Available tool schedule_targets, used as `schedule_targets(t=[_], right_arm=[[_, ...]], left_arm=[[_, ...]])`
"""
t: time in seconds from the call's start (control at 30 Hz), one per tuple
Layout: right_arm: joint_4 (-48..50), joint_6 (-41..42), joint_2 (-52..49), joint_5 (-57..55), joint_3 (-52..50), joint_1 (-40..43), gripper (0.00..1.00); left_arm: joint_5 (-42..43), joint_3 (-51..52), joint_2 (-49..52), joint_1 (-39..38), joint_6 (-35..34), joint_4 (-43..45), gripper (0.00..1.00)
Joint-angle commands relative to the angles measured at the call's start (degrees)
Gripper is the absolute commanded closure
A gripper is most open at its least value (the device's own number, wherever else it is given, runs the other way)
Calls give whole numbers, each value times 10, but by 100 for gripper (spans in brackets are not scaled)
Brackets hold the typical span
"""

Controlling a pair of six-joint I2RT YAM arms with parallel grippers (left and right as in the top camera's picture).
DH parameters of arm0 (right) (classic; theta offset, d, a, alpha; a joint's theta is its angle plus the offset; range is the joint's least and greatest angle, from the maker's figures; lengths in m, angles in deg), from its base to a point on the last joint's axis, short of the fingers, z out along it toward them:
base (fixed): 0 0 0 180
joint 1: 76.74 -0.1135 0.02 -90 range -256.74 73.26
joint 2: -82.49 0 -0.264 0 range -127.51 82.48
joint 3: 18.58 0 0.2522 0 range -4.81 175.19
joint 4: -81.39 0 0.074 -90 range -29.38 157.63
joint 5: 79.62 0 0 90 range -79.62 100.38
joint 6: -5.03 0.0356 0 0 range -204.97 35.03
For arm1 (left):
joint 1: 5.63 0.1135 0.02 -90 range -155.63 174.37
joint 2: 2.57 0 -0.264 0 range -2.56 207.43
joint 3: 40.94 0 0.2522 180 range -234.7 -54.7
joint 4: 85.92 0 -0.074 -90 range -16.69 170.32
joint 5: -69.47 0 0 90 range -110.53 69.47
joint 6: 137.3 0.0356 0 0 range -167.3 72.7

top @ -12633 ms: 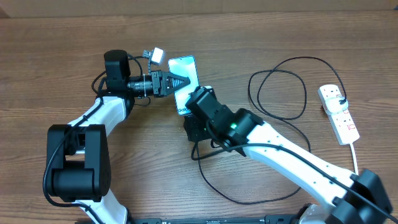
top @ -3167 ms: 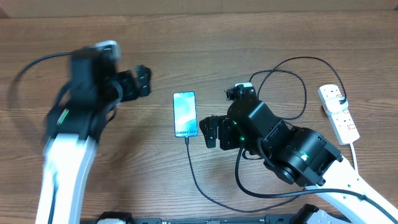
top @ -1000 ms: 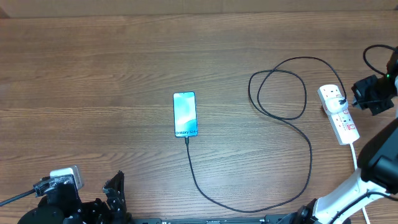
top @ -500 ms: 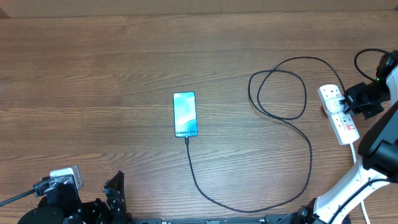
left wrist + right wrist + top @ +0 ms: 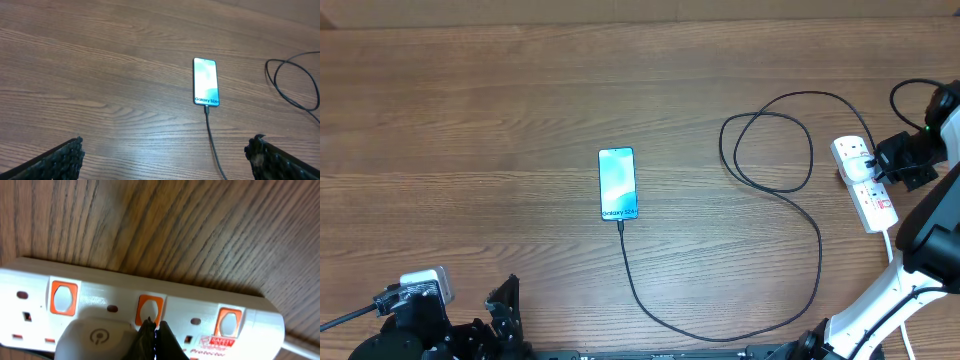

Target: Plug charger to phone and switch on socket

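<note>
Right wrist view: the white plastic socket (image 5: 200,297) carries three orange rocker switches and the partly readable word "Protector". The right gripper (image 5: 152,330), fingers pressed together, touches the middle switch (image 5: 150,306) beside a rounded plug head (image 5: 95,337). On the wood-grain counter (image 5: 470,120) lies the slim phone (image 5: 206,82), marked "Galaxy S24+". The thin black charger (image 5: 209,125) enters its near short edge, well ahead of the left gripper (image 5: 166,142), whose fingers are spread wide.

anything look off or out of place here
Nothing stands out: the slim teal-screened phone lies flat, the thin black cable loops loosely from it to the white power strip, where the right gripper's shut fingers sit at an orange switch.
</note>
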Motion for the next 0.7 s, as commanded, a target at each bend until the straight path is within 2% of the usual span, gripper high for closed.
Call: schedule_targets(t=[0.0, 0.67], right_arm=[[19, -4, -11, 9, -19, -17, 96], [54, -4, -11, 39, -72, -37, 96]], left_arm=[[-5, 1, -2, -4, 2, 1, 0], [-5, 1, -2, -4, 2, 1, 1]])
